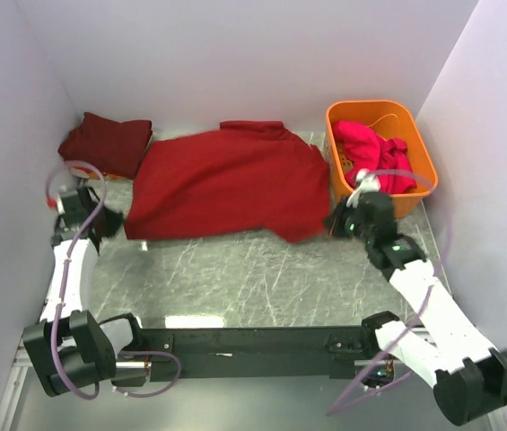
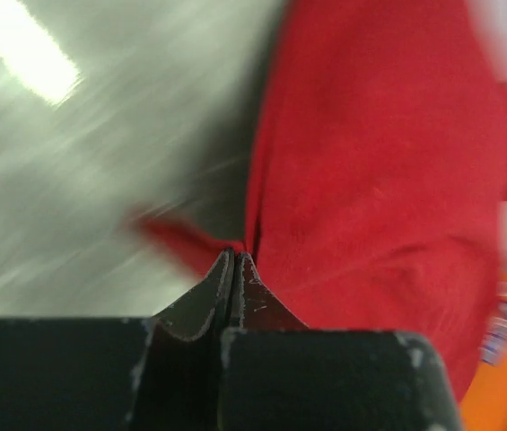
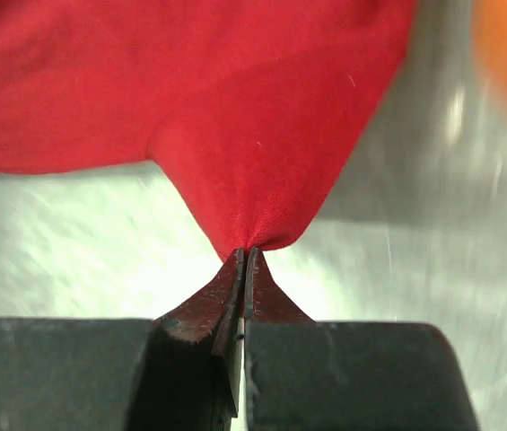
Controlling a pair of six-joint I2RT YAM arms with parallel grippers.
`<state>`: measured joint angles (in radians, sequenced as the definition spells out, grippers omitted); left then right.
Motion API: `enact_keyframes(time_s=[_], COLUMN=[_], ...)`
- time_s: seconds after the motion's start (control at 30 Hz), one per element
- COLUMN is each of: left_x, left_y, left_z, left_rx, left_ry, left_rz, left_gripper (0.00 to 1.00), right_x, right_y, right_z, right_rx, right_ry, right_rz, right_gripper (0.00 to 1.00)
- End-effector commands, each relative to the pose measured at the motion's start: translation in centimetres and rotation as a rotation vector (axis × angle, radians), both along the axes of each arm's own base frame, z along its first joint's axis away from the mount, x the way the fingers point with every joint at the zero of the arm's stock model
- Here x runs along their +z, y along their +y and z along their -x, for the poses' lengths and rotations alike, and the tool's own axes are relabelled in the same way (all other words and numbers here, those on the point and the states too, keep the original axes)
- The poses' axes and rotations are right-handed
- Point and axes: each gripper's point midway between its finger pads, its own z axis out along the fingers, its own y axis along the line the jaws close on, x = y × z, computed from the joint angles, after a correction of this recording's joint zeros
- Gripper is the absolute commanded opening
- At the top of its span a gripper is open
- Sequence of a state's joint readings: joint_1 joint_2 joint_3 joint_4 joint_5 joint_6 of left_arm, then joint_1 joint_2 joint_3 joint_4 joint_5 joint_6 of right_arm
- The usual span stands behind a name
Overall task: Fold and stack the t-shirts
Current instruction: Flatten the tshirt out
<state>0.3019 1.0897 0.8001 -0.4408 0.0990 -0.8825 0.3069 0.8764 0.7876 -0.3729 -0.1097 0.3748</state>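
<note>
1. Now, at the far left of the surface [image 1: 253, 278] sits the folded maroon t-shirt [image 1: 105, 142]. It is a compact bundle just beside the left end of the spread shirt and beyond my left arm.
2. My left tool [image 2: 235, 259] is pinched tight on the near-left corner of the dark red t-shirt [image 1: 226, 180]. The wrist view shows a small tail of cloth caught between the closed tips, and the rest of the shirt runs away up and to the right.
3. The dark red t-shirt is held up by its near edge over the middle of the surface. Its longer side runs left to right and its collar sits at the right end. The whole body lies beyond both tools, toward the back wall.
4. My right tool [image 3: 245, 253] is clamped on the near-right corner, and the cloth rises into a peak where the tips meet. Each arm holds one end of the near edge, so neither is nearer. I judge that the next move is to let go of that edge.
5. The orange tub [image 1: 419, 153] stands at the far right, just beyond my right tool. The magenta-pink t-shirt [image 1: 374, 148] is bundled inside it. My right wrist could brush the rim as it goes forward.
</note>
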Motion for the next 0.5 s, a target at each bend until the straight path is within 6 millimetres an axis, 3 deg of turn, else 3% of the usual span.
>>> enact_keyframes(time_s=[0.0,0.03,0.07,0.1,0.17,0.2,0.23,0.47], left_x=[-2.8,-3.8,-4.9,-5.8,-6.3,-6.4,-6.5,-6.9], left_y=[0.8,0.6,0.4,0.6,0.9,1.4,1.4,0.2], left_z=[2.4,3.1,3.8,4.9,5.8,6.2,6.8,9.7], left_rx=[0.118,0.124,0.127,0.149,0.167,0.192,0.204,0.177], left_ry=[0.111,0.149,0.196,0.252,0.292,0.308,0.332,0.383], left_rz=[0.015,0.032,0.046,0.031,0.02,-0.002,-0.004,0.013], left_gripper=[0.01,0.01,0.11,0.34,0.61,0.95,0.99,0.99], right_x=[-4.4,-5.5,-6.5,-7.6,-8.9,-9.6,-10.1,-11.3], right_y=[-0.5,-0.8,-1.2,-1.9,-2.1,-2.3,-2.5,-3.8], right_z=[1.9,2.2,2.5,2.8,3.1,3.3,3.4,3.8], right_rx=[-0.053,-0.073,-0.099,-0.133,-0.16,-0.173,-0.184,-0.246], right_ry=[0.15,0.186,0.22,0.247,0.299,0.32,0.34,0.402], right_rz=[-0.031,-0.018,-0.007,0.015,0.019,0.027,0.032,0.099], right_gripper=[0.0,0.0,0.0,0.0,0.0,0.0,0.0,0.0])
